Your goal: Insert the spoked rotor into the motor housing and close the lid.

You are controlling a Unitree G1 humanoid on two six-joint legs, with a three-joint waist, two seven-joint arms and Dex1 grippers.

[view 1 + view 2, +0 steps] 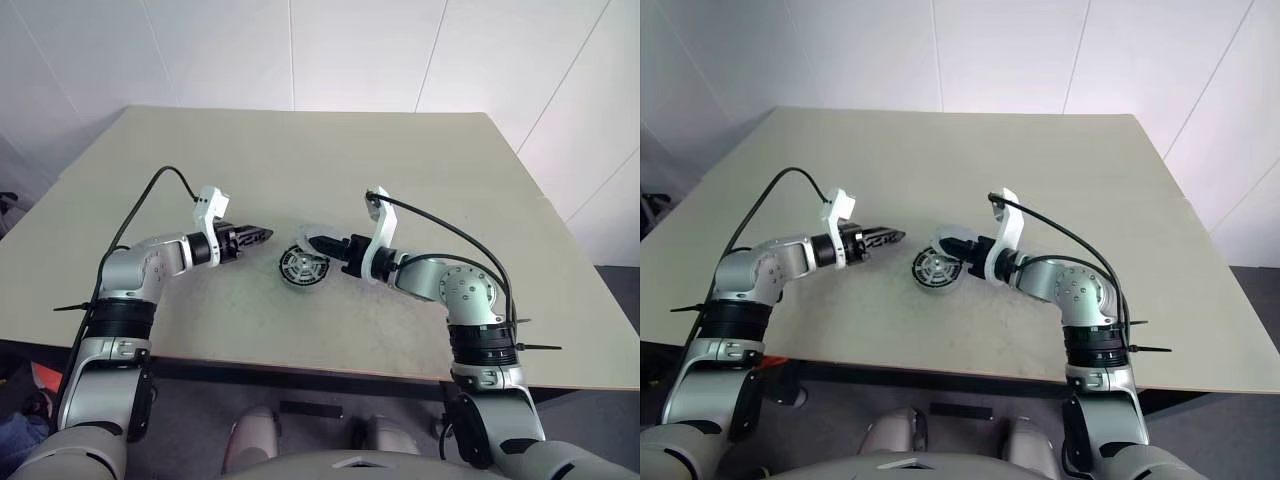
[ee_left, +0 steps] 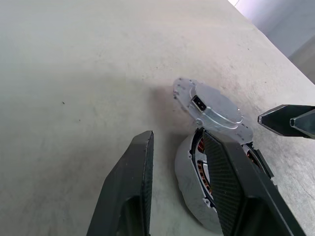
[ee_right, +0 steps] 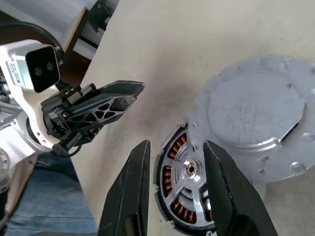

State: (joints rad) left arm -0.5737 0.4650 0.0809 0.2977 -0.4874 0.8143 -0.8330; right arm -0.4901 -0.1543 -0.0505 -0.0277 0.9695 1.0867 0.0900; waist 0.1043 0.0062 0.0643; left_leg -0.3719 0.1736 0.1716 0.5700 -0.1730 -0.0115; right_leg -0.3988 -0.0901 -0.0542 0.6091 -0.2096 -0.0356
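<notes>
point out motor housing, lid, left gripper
motor housing (image 3: 189, 189): right wrist view, spoked face beside the hub.
lid (image 3: 253, 108): right wrist view, flat top.
left gripper (image 1: 262, 236): left eye view, between fingertips.

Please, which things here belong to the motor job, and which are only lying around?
For the job:
- housing, with copper windings
- silver disc beside it, probably the lid
- left gripper and right gripper, both open and empty

Not for the job:
- table, only the support
- blue cloth past the table's edge
</notes>
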